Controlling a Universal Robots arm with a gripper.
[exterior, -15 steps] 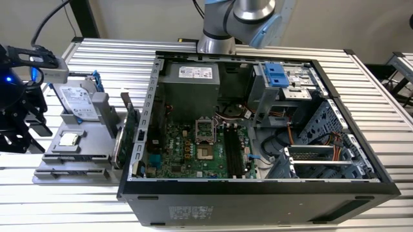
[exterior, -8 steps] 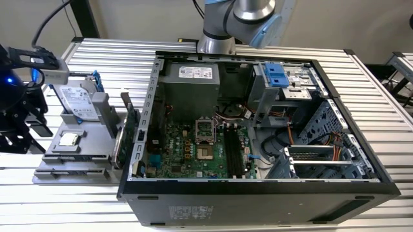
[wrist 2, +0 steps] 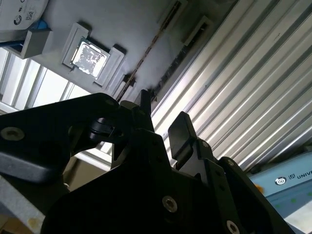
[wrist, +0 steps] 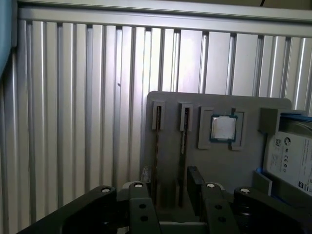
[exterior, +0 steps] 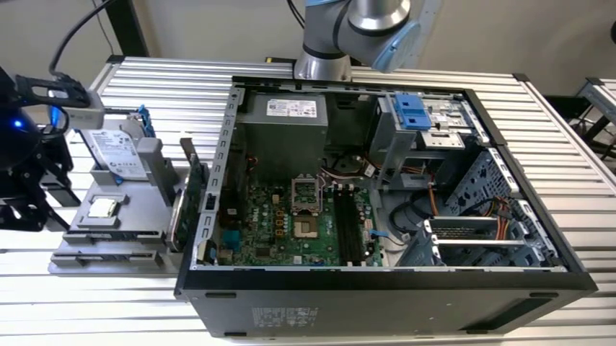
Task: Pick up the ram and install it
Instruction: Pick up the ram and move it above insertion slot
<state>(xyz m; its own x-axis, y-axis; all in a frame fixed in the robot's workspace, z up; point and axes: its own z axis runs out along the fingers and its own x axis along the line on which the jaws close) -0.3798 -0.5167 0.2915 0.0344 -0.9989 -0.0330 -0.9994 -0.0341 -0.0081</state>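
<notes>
The ram (wrist: 157,146), likely light, stiff and fragile, stands on edge in a tray (wrist: 219,165) slot on the tabletop (wrist: 73,122), near the spread, empty pincer (wrist: 165,190), and is probably best pinched across its flat faces.

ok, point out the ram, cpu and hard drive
ram (wrist: 157,146), first wrist view, mid-length on a stick's thin edge
cpu (wrist: 223,128), first wrist view, centre of its metal lid
hard drive (wrist: 292,160), first wrist view, its white label

The arm (exterior: 348,29) reaches toward the exterior view's left, its gripper (wrist: 167,180) fingers (wrist: 196,187) spread apart.
</notes>
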